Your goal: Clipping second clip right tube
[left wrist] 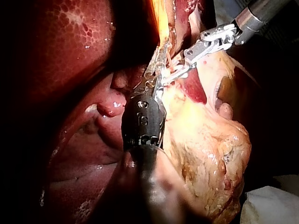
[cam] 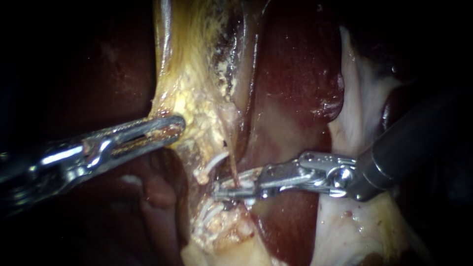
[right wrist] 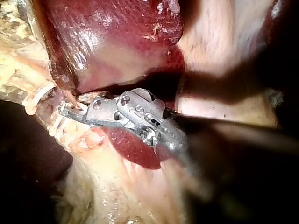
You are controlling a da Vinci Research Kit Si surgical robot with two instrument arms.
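Note:
My left instrument [cam: 180, 125] comes in from the left, its jaws shut on the edge of the yellow fatty tissue [cam: 189, 74] and holding it taut. My right instrument [cam: 222, 191] reaches in from the right, and its slim jaws lie close together across a thin reddish tube [cam: 235, 173] that runs down beside the yellow band. A white clip [cam: 217, 160] sits just above those jaws and another white clip [cam: 211, 211] below them. In the right wrist view the tube [right wrist: 70, 97] enters the jaws of the right instrument [right wrist: 66, 110]. In the left wrist view both instruments, left [left wrist: 157, 63] and right [left wrist: 171, 77], meet at the same spot.
Dark red liver [cam: 290, 74] fills the middle and lies behind the right instrument's shaft. Pale whitish tissue [cam: 359, 103] hangs at the right. The left side is dark liver surface [left wrist: 70, 37]. A white gauze corner [left wrist: 275, 205] shows beside the yellow tissue.

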